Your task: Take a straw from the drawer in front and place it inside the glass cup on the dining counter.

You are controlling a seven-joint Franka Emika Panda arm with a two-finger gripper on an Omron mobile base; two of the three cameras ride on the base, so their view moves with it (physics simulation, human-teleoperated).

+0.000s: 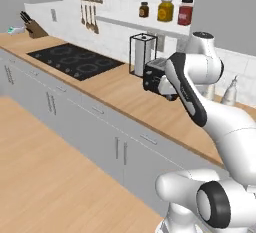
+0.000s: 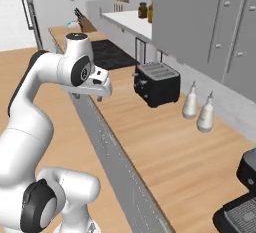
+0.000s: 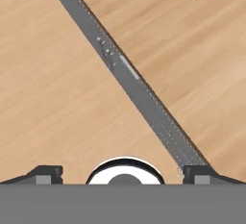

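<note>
Wooden worktop (image 3: 192, 64) lies under the hand, the fingers (image 3: 48, 174) spread wide and holding nothing — above the closed grey drawer (image 1: 148, 140) fronts, just left of the black toaster (image 2: 156, 83).

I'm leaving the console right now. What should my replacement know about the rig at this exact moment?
Gripper: open, empty, looking straight down over the front edge of the wall counter.
Drawers: all shut along the grey front under the counter; none pulled out yet.
Straw, glass cup and dining counter: not seen from here.
Toaster stands on the counter behind the arm.
Done: nothing. Left: open the drawer, take the straw, carry it to the cup.
</note>
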